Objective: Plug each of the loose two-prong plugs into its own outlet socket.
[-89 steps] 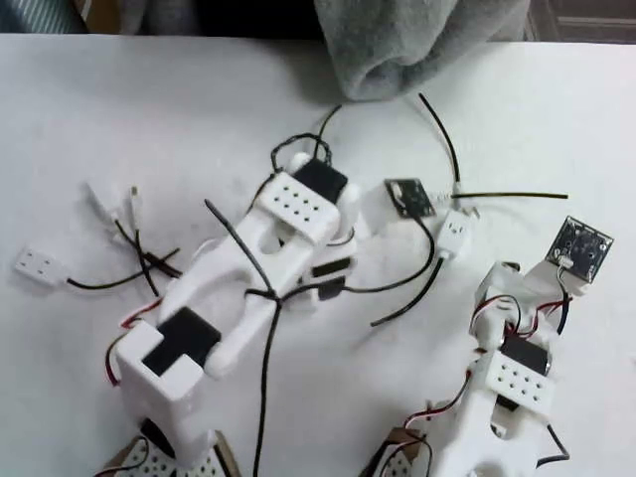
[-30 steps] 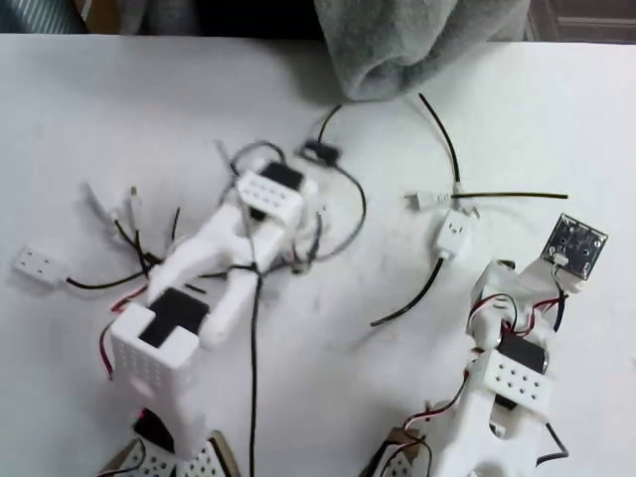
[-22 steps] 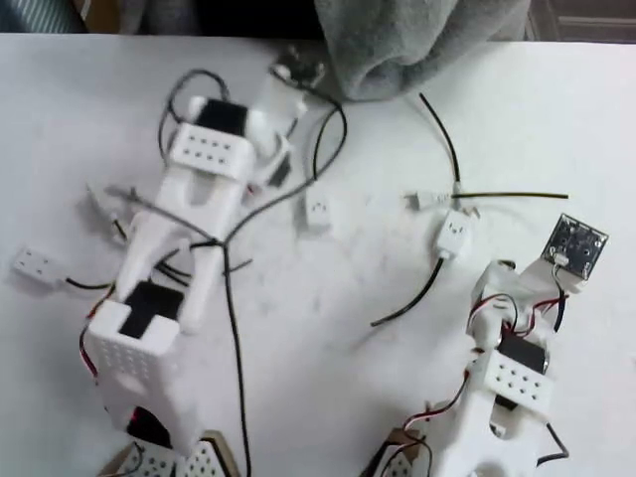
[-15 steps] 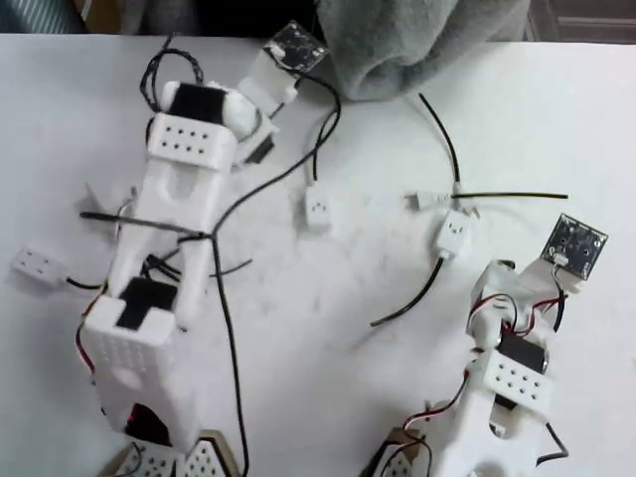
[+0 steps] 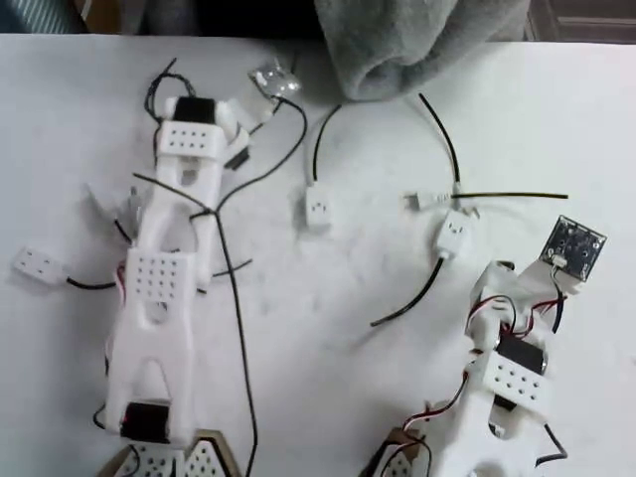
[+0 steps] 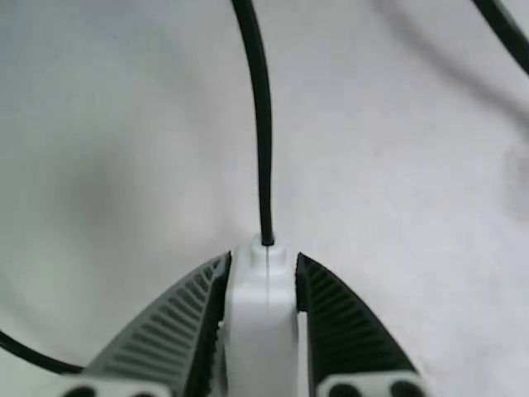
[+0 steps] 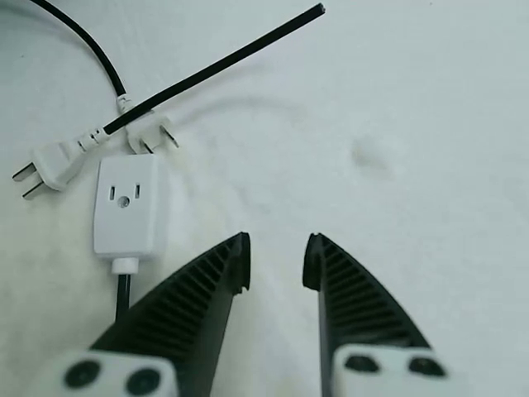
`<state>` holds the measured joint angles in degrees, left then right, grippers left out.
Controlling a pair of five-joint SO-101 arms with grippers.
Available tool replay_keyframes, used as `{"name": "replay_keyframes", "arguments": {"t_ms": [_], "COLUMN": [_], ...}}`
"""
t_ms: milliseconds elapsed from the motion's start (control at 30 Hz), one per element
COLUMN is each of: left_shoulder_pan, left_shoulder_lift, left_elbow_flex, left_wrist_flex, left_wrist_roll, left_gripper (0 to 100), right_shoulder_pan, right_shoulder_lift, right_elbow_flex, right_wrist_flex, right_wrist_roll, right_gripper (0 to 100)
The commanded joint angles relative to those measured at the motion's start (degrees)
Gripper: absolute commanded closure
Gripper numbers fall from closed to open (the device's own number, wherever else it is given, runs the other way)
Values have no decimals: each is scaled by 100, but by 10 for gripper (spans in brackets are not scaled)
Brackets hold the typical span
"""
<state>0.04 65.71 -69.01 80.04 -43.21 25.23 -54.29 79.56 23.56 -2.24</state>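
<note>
White table [image 5: 556, 99] | left pincer [image 6: 263, 260] squeezes a white cord end [image 6: 260, 322], up at far left | right pincer [image 7: 275, 248] open, near socket [image 7: 124, 203] and loose plugs [image 7: 50, 165] | black cord [image 6: 260, 124] could snag, then the end slips out

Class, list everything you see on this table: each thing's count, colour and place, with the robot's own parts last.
White plastic outlet sockets: three, white, far left, centre, right of centre.
White two-prong plugs: at least four, white, two loose beside the right-hand socket, two at left beside the left arm.
Black cords: several, black, trailing from sockets and plugs.
Grey cloth: one, grey, table's far edge.
White table: one, white, under everything.
Left gripper: one, dark, shut on a white cord end.
Right gripper: one, dark, open, near the right-hand socket.
</note>
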Motion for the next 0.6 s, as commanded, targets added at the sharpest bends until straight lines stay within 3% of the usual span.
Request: {"name": "replay_keyframes", "arguments": {"t_ms": [0, 167, 333, 567], "left_shoulder_pan": [189, 207, 330, 409], "left_shoulder_lift": [426, 690, 541, -752], "left_elbow_flex": [-1055, -2075, -2664, -2637], "left_wrist_flex": [114, 440, 862, 1503], "left_wrist_roll": [-18, 677, 791, 835], "left_gripper": [875, 765, 754, 755], "right_shoulder_pan": [-84, -84, -127, -233], "right_shoulder_lift": [31, 31, 31, 31], "right_elbow_flex": [-53, -53, -53, -53], "right_wrist_flex": [-127, -127, -127, -127], "right_wrist_roll": [-9, -26, -35, 0], "right_gripper": [873, 868, 803, 800]}}
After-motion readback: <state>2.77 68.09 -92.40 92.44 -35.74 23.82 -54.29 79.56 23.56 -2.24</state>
